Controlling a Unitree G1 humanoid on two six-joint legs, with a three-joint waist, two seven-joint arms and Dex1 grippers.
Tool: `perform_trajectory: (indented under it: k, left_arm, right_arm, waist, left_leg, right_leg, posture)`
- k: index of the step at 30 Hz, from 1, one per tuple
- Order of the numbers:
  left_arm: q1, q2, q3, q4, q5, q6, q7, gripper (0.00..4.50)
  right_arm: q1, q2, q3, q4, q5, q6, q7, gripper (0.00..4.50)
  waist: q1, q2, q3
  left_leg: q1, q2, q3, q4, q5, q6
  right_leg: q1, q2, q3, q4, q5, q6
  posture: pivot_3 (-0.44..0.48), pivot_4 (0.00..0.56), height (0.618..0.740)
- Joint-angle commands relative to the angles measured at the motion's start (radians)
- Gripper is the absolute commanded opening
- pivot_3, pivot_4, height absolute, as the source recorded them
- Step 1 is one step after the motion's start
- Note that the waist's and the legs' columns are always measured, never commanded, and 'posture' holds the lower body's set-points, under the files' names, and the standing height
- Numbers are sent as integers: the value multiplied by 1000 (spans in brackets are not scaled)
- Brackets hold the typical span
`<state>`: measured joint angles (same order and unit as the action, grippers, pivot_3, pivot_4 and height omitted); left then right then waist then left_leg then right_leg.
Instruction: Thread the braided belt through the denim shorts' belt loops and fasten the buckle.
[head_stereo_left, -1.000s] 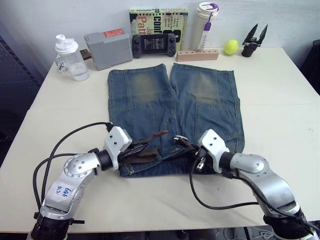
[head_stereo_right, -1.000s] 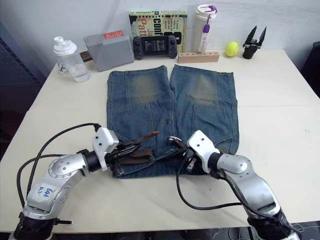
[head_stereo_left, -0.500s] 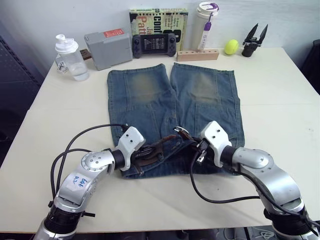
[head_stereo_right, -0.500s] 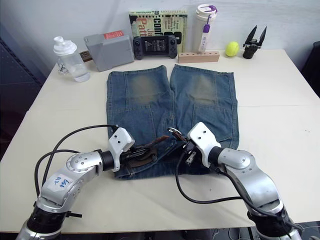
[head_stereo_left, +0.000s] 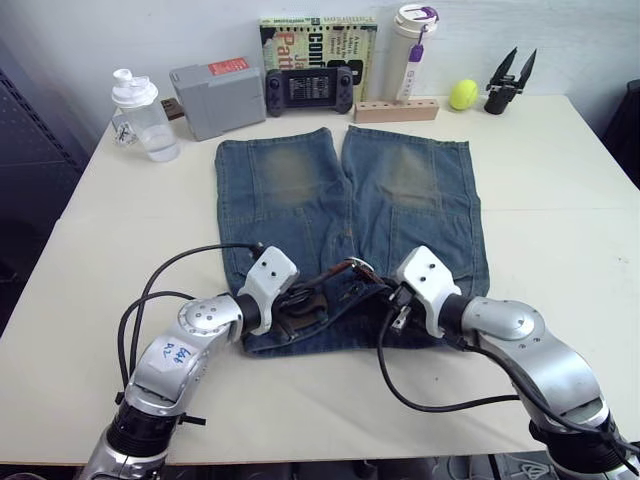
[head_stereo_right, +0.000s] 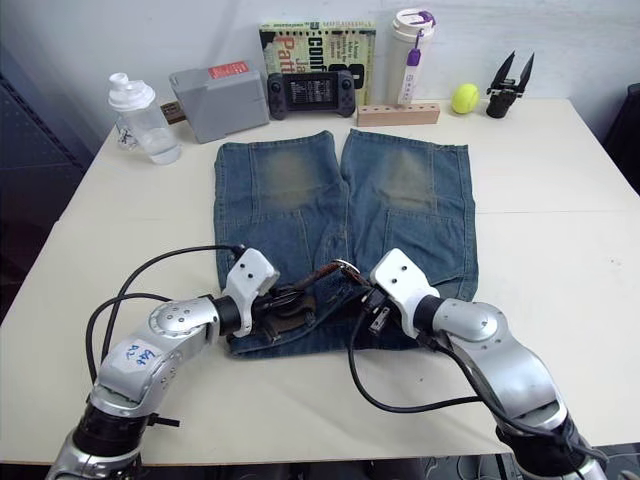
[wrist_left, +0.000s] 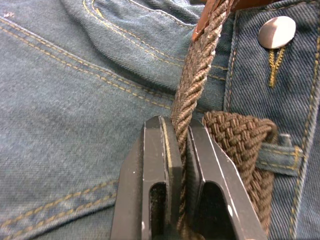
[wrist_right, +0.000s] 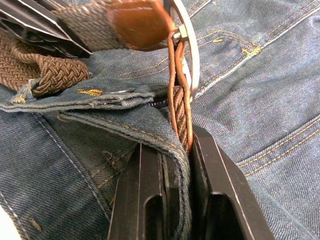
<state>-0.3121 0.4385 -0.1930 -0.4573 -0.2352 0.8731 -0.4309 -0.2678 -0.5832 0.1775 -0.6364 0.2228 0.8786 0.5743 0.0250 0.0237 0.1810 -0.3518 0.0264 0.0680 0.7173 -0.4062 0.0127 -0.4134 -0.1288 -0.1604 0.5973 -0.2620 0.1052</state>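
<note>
At the waistband of the denim shorts (head_stereo_left: 345, 215), flat on the surface (head_stereo_left: 560, 210) | left pincer (wrist_left: 181, 150) clamped on braided belt (wrist_left: 197, 70) | right pincer (wrist_right: 176, 165) pinching belt strap and denim fold below buckle (wrist_right: 187, 55).

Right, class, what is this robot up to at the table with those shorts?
It is fastening a braided belt at the waistband of denim shorts. The left end effector pinches the strap's tip end, the right end effector grips the buckle end along with a denim fold. The two ends meet at the fly; the buckle is not yet fastened.
</note>
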Motion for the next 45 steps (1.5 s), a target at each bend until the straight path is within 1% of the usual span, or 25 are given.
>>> perform_trajectory:
  k: [1, 7, 9, 13, 18, 21, 24, 26, 28, 30, 31, 32, 33, 34, 35, 38, 39, 42, 45]
  left_arm:
    - [-13, -17, -21, 0, 10, 2, 11, 0]
    - [-31, -45, -30, -1, 11, 19, 23, 0]
    - [-43, -68, -37, -1, 5, 11, 25, 0]
    - [-43, -147, -36, -19, -39, -43, 9, 0]
    - [-27, -204, -40, -11, -35, -125, -3, 0]
    - [-20, -199, -48, 3, -20, -157, -12, 0]
    - [-9, -190, -49, 16, -10, -181, -20, 0]
    - [-7, -188, -52, 21, -7, -188, -23, 0]
    - [-5, -185, -58, 24, -3, -196, -26, 0]
    - [-4, -183, -64, 28, 0, -205, -30, 0]
    - [-3, -183, -67, 30, 1, -208, -30, 0]
    - [-2, -182, -69, 33, 2, -212, -30, 0]
    - [-1, -180, -72, 36, 4, -216, -31, 0]
    - [-1, -179, -73, 37, 5, -218, -31, 0]
    - [-1, -179, -74, 39, 6, -219, -31, 0]
    - [0, -177, -81, 42, 10, -223, -31, 0]
    - [-1, -177, -83, 44, 12, -225, -30, 0]
    - [-4, -172, -91, 47, 23, -234, -30, 0]
    - [-9, -163, -106, 51, 42, -247, -29, 0]
  right_arm:
    - [-22, -11, 38, -64, -6, -23, 5, 30]
    - [-53, -33, 112, -61, -65, -36, 1, 30]
    - [-63, -56, 151, -57, -97, -37, 7, 30]
    - [-68, -66, 198, -49, -114, -23, 18, 30]
    - [-61, -96, 249, -55, -131, -23, 55, 30]
    - [-58, -120, 261, -50, -151, -46, 72, 30]
    - [-52, -125, 234, -44, -158, -81, 75, 30]
    - [-48, -101, 157, -55, -119, -87, 74, 1044]
    - [-39, -89, 72, -81, -43, -56, 109, 1889]
    - [-48, -121, -29, -93, 27, -36, 165, 2787]
    - [-56, -140, -76, -93, 59, -30, 189, 3370]
    - [-65, -160, -121, -91, 93, -20, 213, 3759]
    - [-82, -179, -163, -85, 130, -10, 238, 4341]
    - [-104, -191, -204, -79, 174, 8, 261, 4440]
    - [-131, -200, -239, -70, 216, 24, 282, 4440]
    - [-190, -213, -284, -46, 294, 47, 303, 4440]
    - [-209, -231, -248, -25, 251, -7, 309, 4440]
    - [-238, -315, -72, 54, 19, -262, 329, 4440]
    - [-262, -339, 65, 153, -164, -496, 332, 4440]
  waist:
    - [0, 0, 0]
    - [0, 0, 0]
    - [0, 0, 0]
    - [-1, 0, 0]
    - [-2, 0, 0]
    - [-2, 0, 0]
    - [-1, 0, 0]
    - [0, 0, 0]
    - [0, 0, 0]
    - [1, -1, 0]
    - [2, -1, 0]
    - [3, -1, 0]
    - [2, -1, 0]
    - [2, -1, 0]
    - [1, -1, 0]
    - [1, -1, 0]
    - [2, -1, 0]
    - [2, -1, 0]
    - [0, -1, 0]
  left_leg:
    - [0, 0, 0, 0, 0, 0]
    - [0, 0, 0, 0, 0, 0]
    - [0, 0, 0, 0, 0, 0]
    - [0, 0, 0, 1, 0, 0]
    - [0, 0, 0, 0, 0, 0]
    - [0, 0, 0, 0, 0, 0]
    - [0, 0, 0, 0, 0, 0]
    - [0, 0, 0, 0, 0, 0]
    - [0, 0, 0, 0, 0, 0]
    - [-1, 0, -1, 1, 0, 0]
    - [-1, 0, -1, 1, 0, 0]
    - [-1, 0, -1, 1, 0, 0]
    - [-1, 0, -1, 1, 0, 0]
    - [-1, 0, -1, 1, 0, 0]
    - [-1, 0, -1, 1, 0, 0]
    - [0, 0, -2, 1, 0, 0]
    - [0, 0, -2, 1, 0, 0]
    - [-1, -1, -1, 1, 0, 0]
    - [0, -1, 0, 1, 0, 0]
  right_leg:
    - [0, 0, 0, 0, 0, 0]
    - [0, 0, 0, 0, 0, 0]
    - [0, 0, 0, 0, 0, 0]
    - [0, 0, 0, 0, 0, 0]
    - [0, 0, 0, 0, 0, 0]
    - [0, 0, 0, 0, 0, 0]
    - [0, 0, 0, 0, 0, 0]
    - [0, 0, 0, 0, 0, 0]
    - [0, 0, -1, 0, 0, 0]
    - [0, 0, -1, 0, 0, 0]
    - [0, 0, 0, 0, 0, 0]
    - [0, -1, 0, 0, 0, 0]
    - [0, -1, -1, 0, 0, 0]
    - [0, -1, 0, 0, 0, 1]
    - [0, -1, -1, 0, 0, 0]
    - [0, 0, -1, 0, 0, 0]
    - [0, 0, -1, 0, 0, 0]
    - [0, -1, -1, -1, 0, 0]
    - [0, -1, 0, -1, 0, 1]
  posture:
    - [0, 150, 726]
    - [0, 150, 726]
    - [0, 150, 726]
    - [0, 150, 726]
    - [0, 150, 726]
    - [0, 150, 726]
    - [0, 150, 726]
    - [0, 150, 726]
    - [0, 150, 726]
    - [0, 150, 726]
    - [0, 150, 726]
    - [0, 150, 726]
    - [0, 150, 726]
    - [0, 150, 726]
    - [0, 150, 726]
    - [0, 150, 726]
    - [0, 150, 726]
    - [0, 150, 726]
    - [0, 150, 726]
